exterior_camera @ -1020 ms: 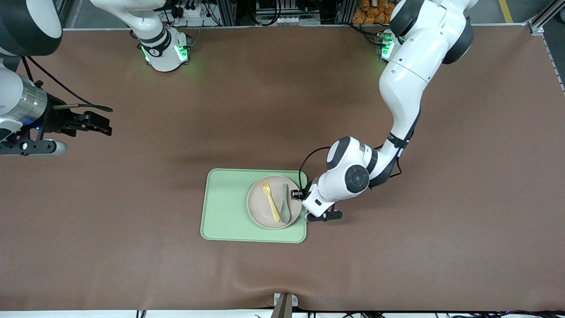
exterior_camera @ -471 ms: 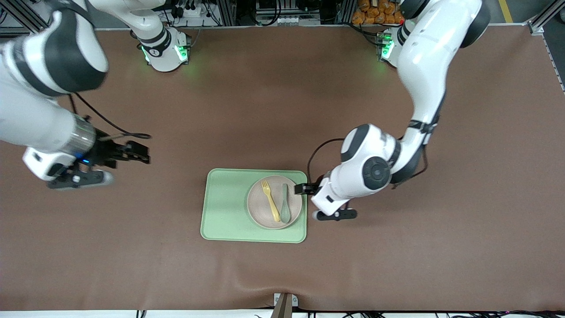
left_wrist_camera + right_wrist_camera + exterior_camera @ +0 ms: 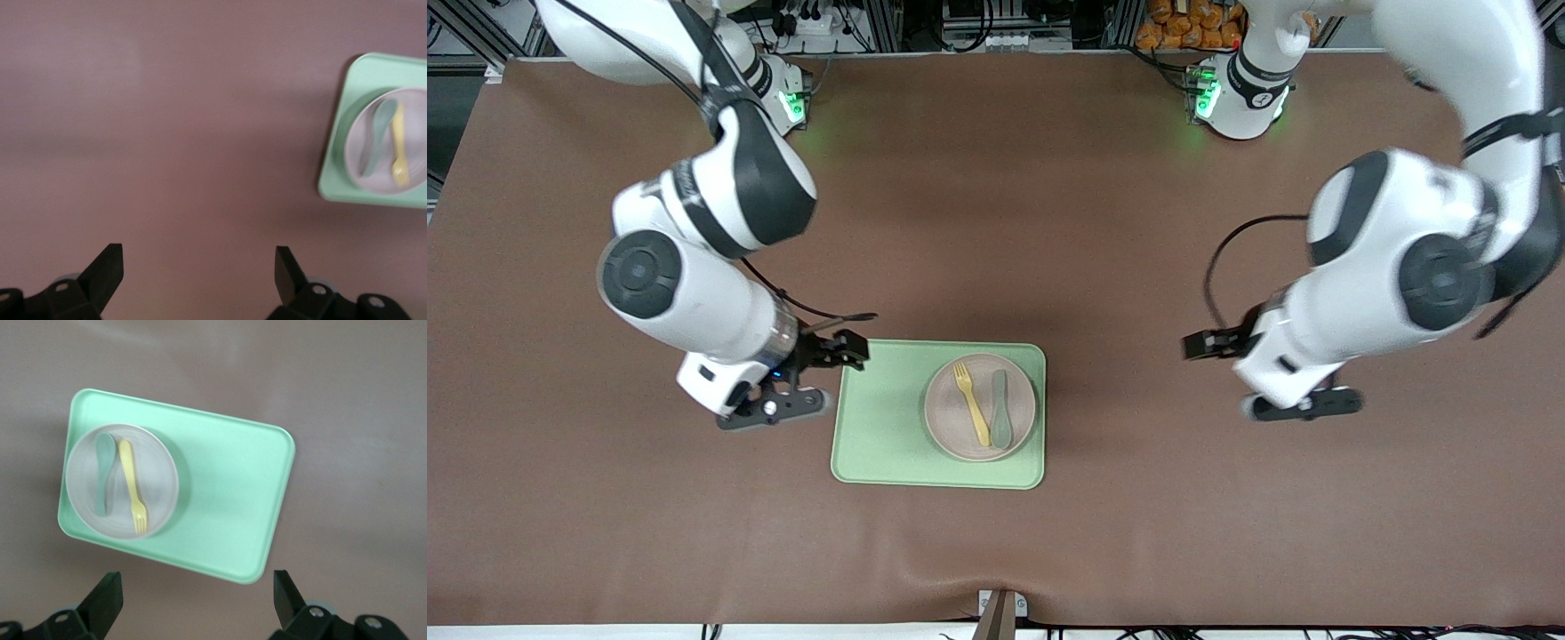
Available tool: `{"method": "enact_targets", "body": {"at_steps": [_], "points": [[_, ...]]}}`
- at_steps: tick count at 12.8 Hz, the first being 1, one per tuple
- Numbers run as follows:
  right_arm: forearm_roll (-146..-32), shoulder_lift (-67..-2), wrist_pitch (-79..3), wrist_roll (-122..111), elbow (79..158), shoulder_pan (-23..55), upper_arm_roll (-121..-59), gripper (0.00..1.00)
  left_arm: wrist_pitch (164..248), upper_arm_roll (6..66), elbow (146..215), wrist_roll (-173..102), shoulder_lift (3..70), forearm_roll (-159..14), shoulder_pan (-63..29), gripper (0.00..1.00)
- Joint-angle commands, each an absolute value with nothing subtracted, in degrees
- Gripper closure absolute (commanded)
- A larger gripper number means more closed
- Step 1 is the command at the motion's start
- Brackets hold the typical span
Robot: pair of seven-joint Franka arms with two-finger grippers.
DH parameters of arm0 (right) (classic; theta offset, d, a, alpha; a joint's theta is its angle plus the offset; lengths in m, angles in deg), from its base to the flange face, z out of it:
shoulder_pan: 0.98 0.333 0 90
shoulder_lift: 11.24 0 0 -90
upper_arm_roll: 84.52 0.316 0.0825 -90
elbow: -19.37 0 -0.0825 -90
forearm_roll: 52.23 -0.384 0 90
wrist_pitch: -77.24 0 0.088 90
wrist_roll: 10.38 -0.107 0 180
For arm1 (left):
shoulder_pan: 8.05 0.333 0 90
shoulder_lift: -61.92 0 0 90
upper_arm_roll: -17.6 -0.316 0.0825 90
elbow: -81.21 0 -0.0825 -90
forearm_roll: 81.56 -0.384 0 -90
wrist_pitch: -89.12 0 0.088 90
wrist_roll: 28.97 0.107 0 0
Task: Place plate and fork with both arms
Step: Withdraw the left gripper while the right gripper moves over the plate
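Plate (image 3: 980, 407) between both open tools

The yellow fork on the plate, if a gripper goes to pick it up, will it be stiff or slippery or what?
The fork looks like thin moulded plastic, so probably stiff and light. It lies flat on the plate, so fingers may struggle to get under it. It lies close beside the spoon, which a pinch would likely nudge.

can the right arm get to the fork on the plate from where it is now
Probably yes. The right gripper hovers at the tray's edge, jaws open, and the fork lies uncovered on the plate, though the spoon lies close beside it.
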State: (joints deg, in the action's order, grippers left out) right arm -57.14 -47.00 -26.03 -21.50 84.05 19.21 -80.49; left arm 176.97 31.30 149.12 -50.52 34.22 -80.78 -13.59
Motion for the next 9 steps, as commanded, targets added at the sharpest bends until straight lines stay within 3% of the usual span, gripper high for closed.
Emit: {"method": "enact_targets", "body": {"at_steps": [1, 4, 7, 9], "points": [[-54.61, -53.94, -30.57, -21.9, 78.08, 22.91, -81.09, 0.0, 170.18, 31.93, 153.19, -46.91, 42.82, -81.48, -8.69, 0.0], [-52.32, -58.42, -34.98, -21.72, 78.08, 25.11, -81.09, 0.01, 173.03, 32.02, 162.74, -43.04, 52.31, -81.48, -4.81, 0.0], [-51.88, -61.51, -37.36, -21.9, 78.08, 27.4, -81.09, 0.15, 182.42, 32.02, 176.7, -40.75, 61.71, -81.48, -2.87, 0.0], [-50.22, -63.18, -38.77, -22.33, 78.08, 29.42, -81.36, 0.26, 183.69, 31.76, 178.16, -38.21, 62.8, -81.39, -2.16, 0.0]]}}
